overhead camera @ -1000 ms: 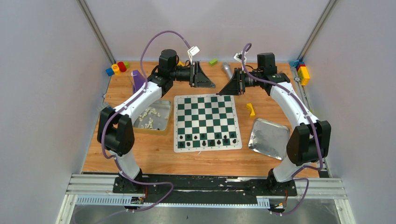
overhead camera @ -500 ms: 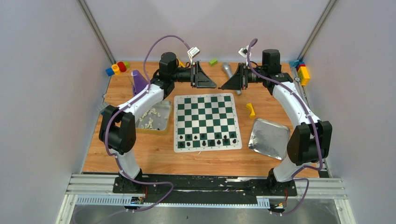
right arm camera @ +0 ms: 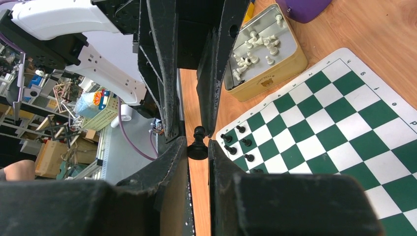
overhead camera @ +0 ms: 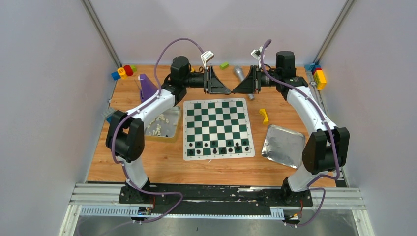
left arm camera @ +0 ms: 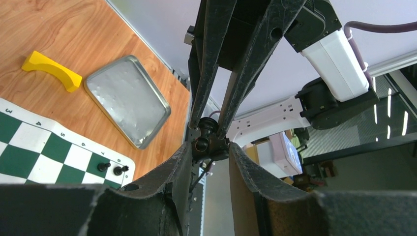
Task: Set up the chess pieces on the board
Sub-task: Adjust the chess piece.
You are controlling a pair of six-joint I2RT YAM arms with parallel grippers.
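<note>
Right end effector [right arm camera: 197, 144] grips black piece [right arm camera: 198, 149], left end effector [left arm camera: 210, 150] half-open

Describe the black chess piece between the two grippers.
The black chess piece is a small, glossy, plastic-looking pawn shape with a round head, narrow neck and wider base. It is off the table, in the air near the far edge of the board. The right gripper pinches its base. The left gripper has its fingers on either side of the head, but whether they touch it cannot be told.

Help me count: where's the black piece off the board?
Right wrist view: the black piece is pinched in the right gripper, facing the left gripper near the board's far edge.
</note>
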